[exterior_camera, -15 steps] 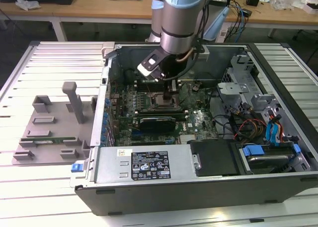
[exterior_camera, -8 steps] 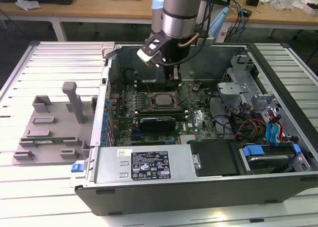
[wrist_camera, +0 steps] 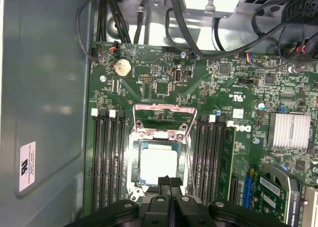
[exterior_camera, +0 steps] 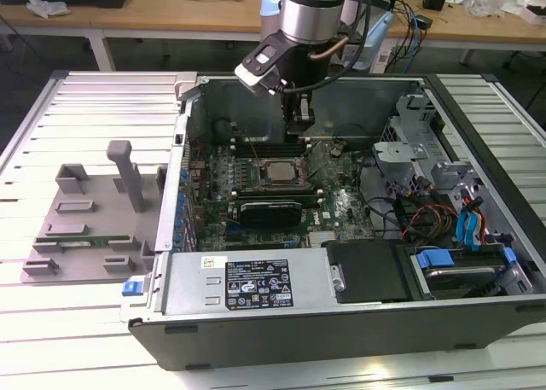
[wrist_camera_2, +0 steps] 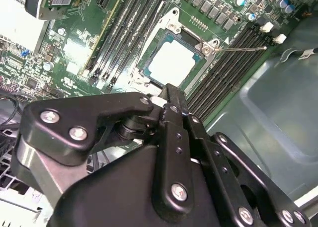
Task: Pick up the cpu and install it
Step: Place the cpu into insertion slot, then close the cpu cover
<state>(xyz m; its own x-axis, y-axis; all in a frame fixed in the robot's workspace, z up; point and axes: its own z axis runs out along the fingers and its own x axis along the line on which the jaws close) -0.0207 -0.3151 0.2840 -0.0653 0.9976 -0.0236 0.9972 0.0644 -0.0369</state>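
The cpu, a flat square chip with a shiny silver top, lies flat in the black socket frame on the green motherboard inside the open computer case. Both wrist views show it there, cpu and cpu. My gripper hangs just above and behind the socket in the exterior view. In the wrist views the gripper has its two black fingers pressed together with nothing between them. The gripper tips stand over the chip's edge, and they do not touch it.
The socket's metal load plate stands flipped open. Black memory slots flank the socket. Case walls, drive cage and cables ring the board. A grey fixture with a green memory stick lies outside, on the exterior view's left.
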